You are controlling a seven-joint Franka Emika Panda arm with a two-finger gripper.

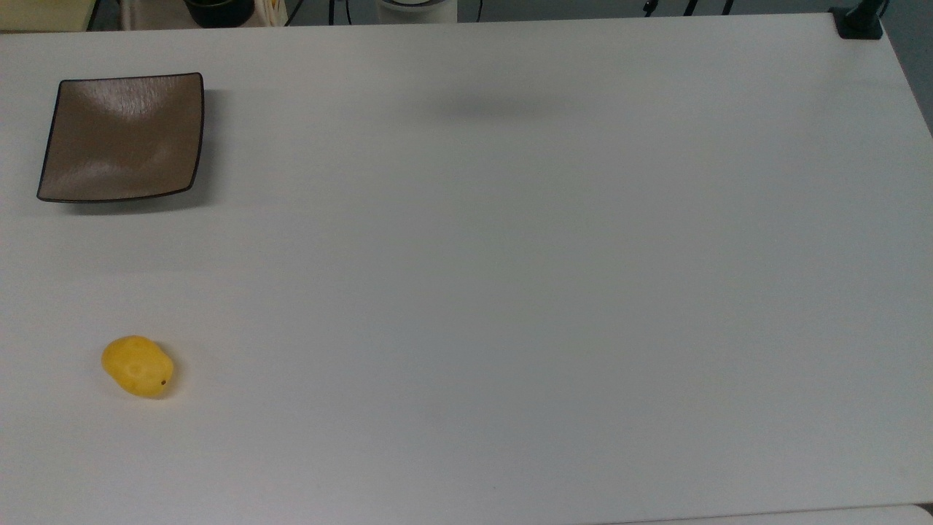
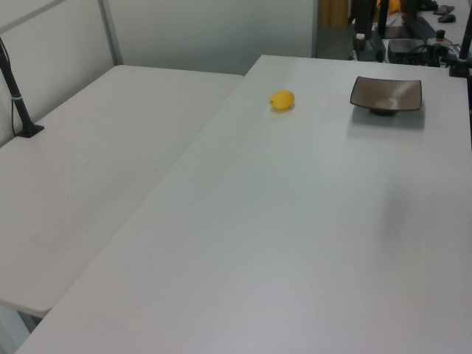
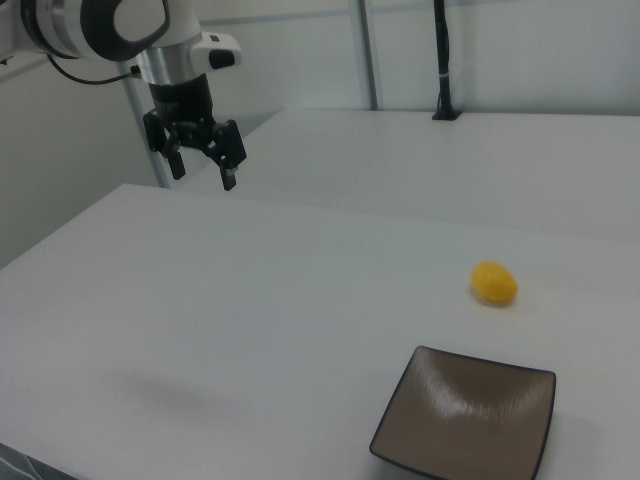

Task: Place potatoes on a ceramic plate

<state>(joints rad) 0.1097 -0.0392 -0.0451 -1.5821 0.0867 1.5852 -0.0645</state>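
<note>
1. We saw a broad white table (image 1: 510, 292) whose matte top lay bare across the top view's middle and right; its far edge ran along the top of the top view, and its right edge slanted down at the top view's right.
2. In the left view, a second white table (image 2: 96, 169) butted against the first along a straight seam, with a black clamp post (image 2: 18, 103) standing at its edge on the left view's left.
3. The ceramic plate (image 1: 122, 137) sat near the table's far edge on the top view's left: square, glossy brown, with a thin dark rim, inward-curving sides and slightly lifted corners, its surface catching light in soft streaks.
4. The potato (image 1: 138, 367) lay on the tabletop well apart from the plate, toward the top view's bottom left. It was small, smooth, bright yellow and egg-shaped, with a tiny dark spot near one end.
5. In the right view, the gripper (image 3: 203, 160) hung high above the table at the right view's upper left, far from both potato (image 3: 494, 282) and plate (image 3: 465, 415), its black fingers spread apart and holding nothing.
6. We noted wide bare tabletop between the gripper and the two objects.
</note>
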